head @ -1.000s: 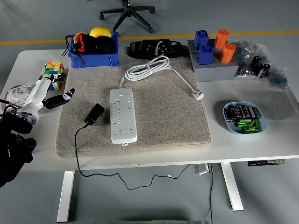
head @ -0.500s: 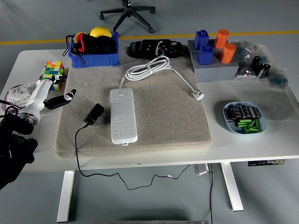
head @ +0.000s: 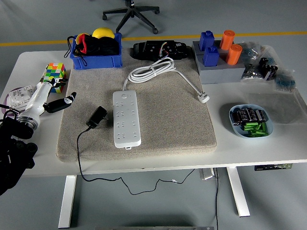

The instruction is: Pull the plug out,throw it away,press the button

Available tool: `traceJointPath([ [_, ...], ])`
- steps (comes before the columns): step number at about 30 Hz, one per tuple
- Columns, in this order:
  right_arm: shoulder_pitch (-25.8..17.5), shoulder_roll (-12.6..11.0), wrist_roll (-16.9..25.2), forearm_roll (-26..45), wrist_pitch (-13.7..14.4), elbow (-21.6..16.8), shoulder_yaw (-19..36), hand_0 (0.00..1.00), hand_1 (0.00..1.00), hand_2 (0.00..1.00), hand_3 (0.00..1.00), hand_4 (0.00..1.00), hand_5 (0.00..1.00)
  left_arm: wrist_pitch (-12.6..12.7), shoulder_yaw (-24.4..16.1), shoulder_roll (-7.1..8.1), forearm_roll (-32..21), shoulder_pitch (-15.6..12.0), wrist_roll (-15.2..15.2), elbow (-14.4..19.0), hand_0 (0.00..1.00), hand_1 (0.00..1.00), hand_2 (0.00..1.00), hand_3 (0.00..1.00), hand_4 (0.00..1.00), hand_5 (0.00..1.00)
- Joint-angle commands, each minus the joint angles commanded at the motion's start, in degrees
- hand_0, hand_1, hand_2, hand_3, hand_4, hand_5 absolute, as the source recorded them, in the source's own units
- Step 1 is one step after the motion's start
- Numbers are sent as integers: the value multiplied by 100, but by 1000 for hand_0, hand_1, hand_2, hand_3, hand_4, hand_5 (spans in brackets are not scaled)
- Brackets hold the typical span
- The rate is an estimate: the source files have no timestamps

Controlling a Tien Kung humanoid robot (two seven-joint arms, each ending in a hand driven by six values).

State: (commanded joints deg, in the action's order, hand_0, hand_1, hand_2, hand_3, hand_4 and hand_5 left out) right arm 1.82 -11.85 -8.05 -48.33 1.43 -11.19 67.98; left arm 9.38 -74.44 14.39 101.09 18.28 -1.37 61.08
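Between the earlier frames and this one, the left hand (head: 53, 99) and everything else had kept their place. That hand hovered over the mat's left border with its fingers loosely spread, holding nothing. Behind it lay a colourful puzzle cube (head: 54, 72), and farther back a blue bin (head: 96, 60) held red, black and yellow items. On the grey mat (head: 163, 129), the black plug adapter (head: 96, 117) lay free on its side, just left of the white power strip (head: 126, 119) and not inserted in it, its black cord (head: 79, 153) trailing over the mat's front edge and off the table. The strip's own white cable (head: 152, 69) was coiled behind it, and its white plug (head: 203, 97) rested at the mat's right edge. Farther right, a grey block (head: 220, 72) at the back carried blue and orange pieces, and a light blue dish (head: 235, 113) holding small cylinders sat on the white table (head: 288, 139). No right hand appeared anywhere.
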Motion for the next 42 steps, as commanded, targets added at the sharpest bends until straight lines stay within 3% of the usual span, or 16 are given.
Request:
traceJointPath([
  [42, 36, 0, 1, 85, 5, -8, -82, 746, 675, 672, 630, 661, 521, -32, -52, -71, -10, 24, -13, 5, 863, 837, 795, 796, 669, 348],
])
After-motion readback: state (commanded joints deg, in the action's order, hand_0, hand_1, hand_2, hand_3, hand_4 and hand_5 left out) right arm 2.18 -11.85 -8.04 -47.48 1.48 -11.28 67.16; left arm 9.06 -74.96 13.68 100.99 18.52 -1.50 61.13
